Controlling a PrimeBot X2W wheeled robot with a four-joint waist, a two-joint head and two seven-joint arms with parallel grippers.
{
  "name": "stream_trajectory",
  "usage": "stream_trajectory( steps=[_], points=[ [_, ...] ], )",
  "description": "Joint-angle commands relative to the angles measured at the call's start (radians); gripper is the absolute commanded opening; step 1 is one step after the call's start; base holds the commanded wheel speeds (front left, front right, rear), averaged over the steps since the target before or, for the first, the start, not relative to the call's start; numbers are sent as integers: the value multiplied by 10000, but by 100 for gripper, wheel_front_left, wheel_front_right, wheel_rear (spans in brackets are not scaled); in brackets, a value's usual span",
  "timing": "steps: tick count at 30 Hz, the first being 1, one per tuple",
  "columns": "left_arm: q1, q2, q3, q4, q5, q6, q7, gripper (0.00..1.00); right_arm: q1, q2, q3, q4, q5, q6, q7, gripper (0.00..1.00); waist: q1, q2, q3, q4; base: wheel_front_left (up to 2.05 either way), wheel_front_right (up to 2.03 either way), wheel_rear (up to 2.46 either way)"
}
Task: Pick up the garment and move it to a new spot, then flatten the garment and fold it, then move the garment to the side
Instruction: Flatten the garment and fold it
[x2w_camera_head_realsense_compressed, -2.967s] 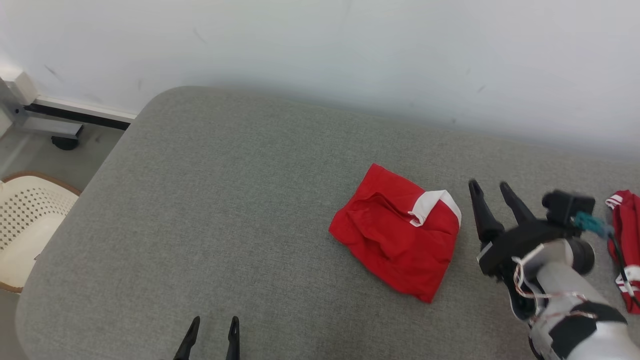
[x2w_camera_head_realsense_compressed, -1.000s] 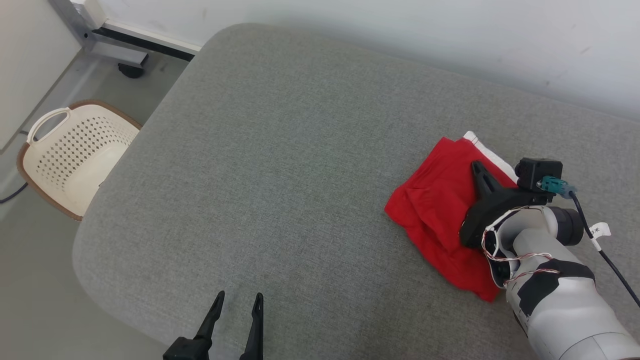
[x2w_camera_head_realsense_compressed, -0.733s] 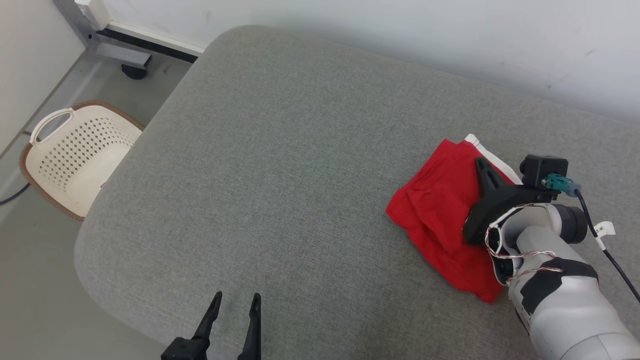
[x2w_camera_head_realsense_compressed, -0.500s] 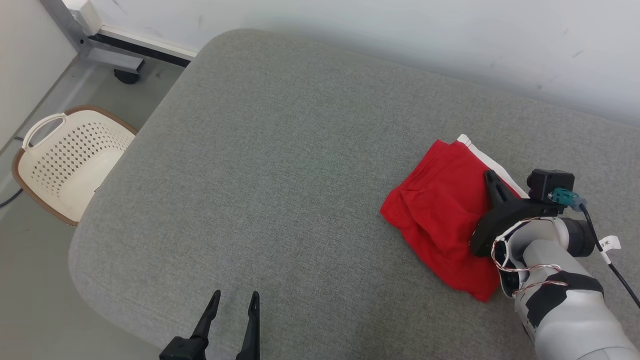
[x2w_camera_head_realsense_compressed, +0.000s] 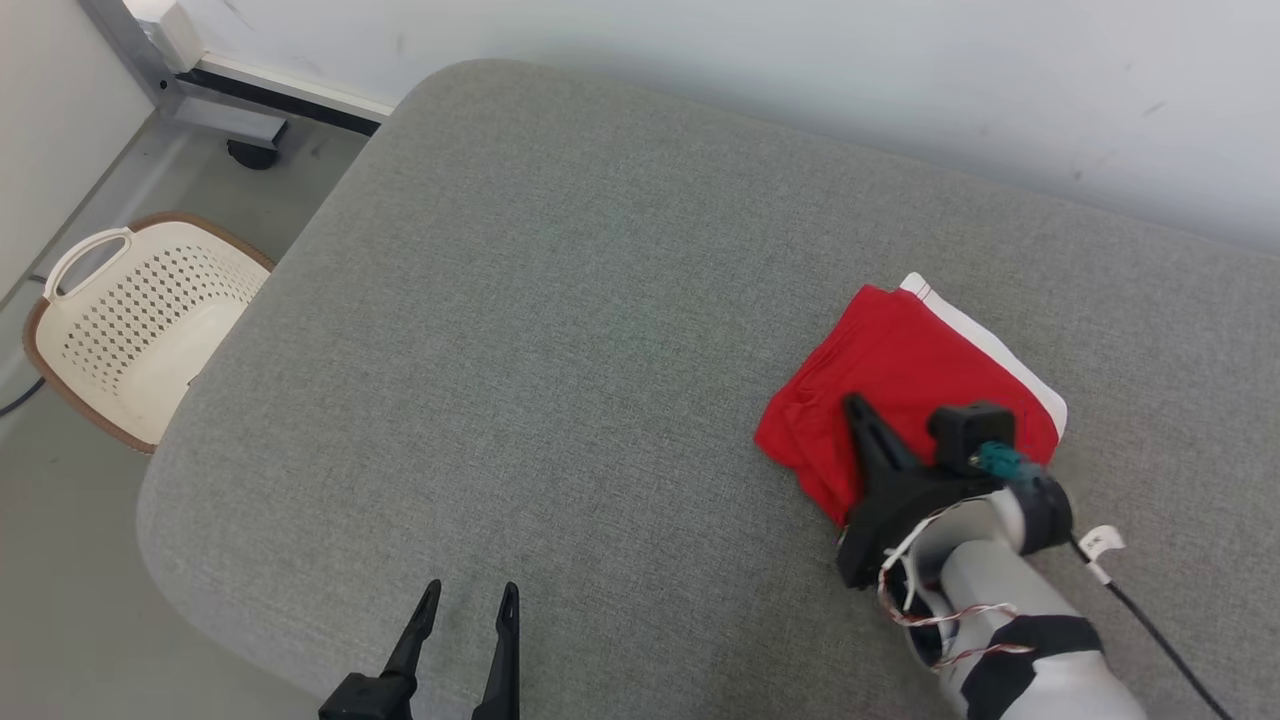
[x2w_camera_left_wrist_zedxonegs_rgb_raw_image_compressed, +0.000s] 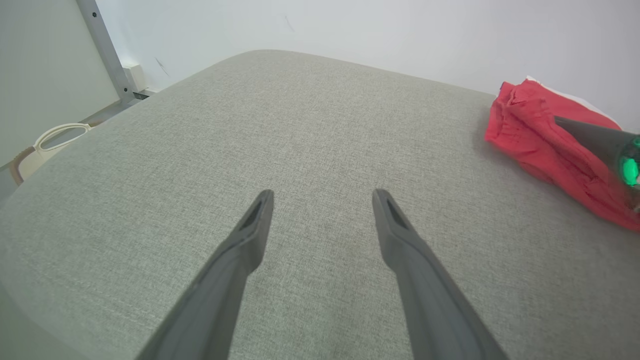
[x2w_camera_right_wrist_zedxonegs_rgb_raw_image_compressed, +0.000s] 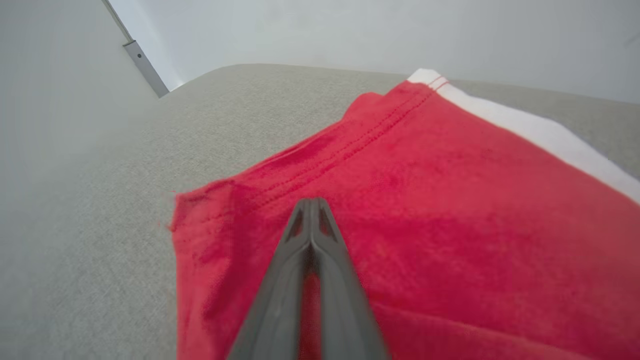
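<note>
The red garment (x2w_camera_head_realsense_compressed: 900, 370) is being seen lying folded on the right part of the grey cushioned surface (x2w_camera_head_realsense_compressed: 560, 330), with its white band being turned toward the far right, where the pale wall (x2w_camera_head_realsense_compressed: 800, 60) is standing. The right gripper (x2w_camera_head_realsense_compressed: 857, 408) is being held over the near-left part of the garment, its two dark fingers being pressed together tip to tip and pointed across the red cloth. Whether any cloth is being pinched between them cannot be told. The left gripper (x2w_camera_head_realsense_compressed: 471, 590) is being kept at the near edge of the surface, well apart from the garment. Its jaws are being held wide with nothing between them, as is being confirmed in the left wrist view. A cream perforated basket (x2w_camera_head_realsense_compressed: 130, 310) is being seen on the floor beyond the left edge.
</note>
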Motion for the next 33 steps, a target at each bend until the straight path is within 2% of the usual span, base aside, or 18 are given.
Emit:
stream_trajectory(
  steps=[1,12,17,27,33],
  points=[
    [6,3,24,1,-31,-31,-42,100,172,69,136,-138,65,-23,0,0,1,-1,1,1,0,0,0],
    [58,5,-48,87,-24,-11,-43,100,785,233,2264,-795,1400,-24,0,0,1,-1,-120,37,0,0,0],
    [215,6,89,119,109,-39,-43,100,862,224,2709,-1155,1988,-24,0,0,1,-1,-366,-142,0,0,0],
    [701,11,475,137,529,-210,-43,100,2035,-317,1577,-3430,2149,-24,-2,0,1,-1,-1133,-820,0,0,0],
    [984,8,823,62,753,-327,-43,100,3338,-725,135,-4957,1923,-24,0,0,1,-1,-1494,-1381,0,0,0]
  ],
)
